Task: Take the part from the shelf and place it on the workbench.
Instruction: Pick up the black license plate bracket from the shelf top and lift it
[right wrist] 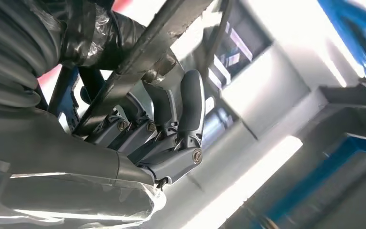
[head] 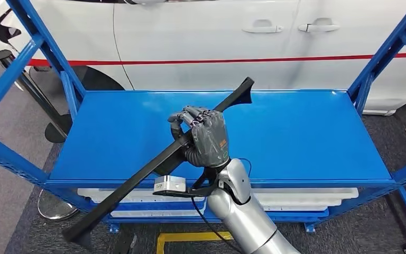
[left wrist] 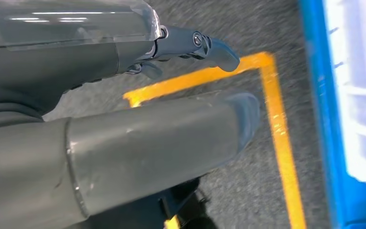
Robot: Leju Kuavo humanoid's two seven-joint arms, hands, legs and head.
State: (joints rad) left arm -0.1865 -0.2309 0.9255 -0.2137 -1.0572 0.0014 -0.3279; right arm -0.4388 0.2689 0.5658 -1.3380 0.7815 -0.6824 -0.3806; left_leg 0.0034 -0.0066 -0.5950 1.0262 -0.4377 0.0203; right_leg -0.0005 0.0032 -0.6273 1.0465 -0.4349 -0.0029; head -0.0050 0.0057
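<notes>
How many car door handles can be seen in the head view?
2. Both sit on the white car behind the blue shelf: one door handle and a second door handle just beside it, towards the right. Others may be outside the frame.

No text, label or number can be read anywhere.

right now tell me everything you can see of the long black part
The long black part is a slim, matte dark bar, plastic or coated metal by its look, with a flared tip at each end. It runs on a diagonal from the far middle of the blue shelf out past the shelf's front edge towards the floor. The right robot hand grips it around mid-length, fingers wrapped over it; whether it rests on the shelf is unclear.
</notes>
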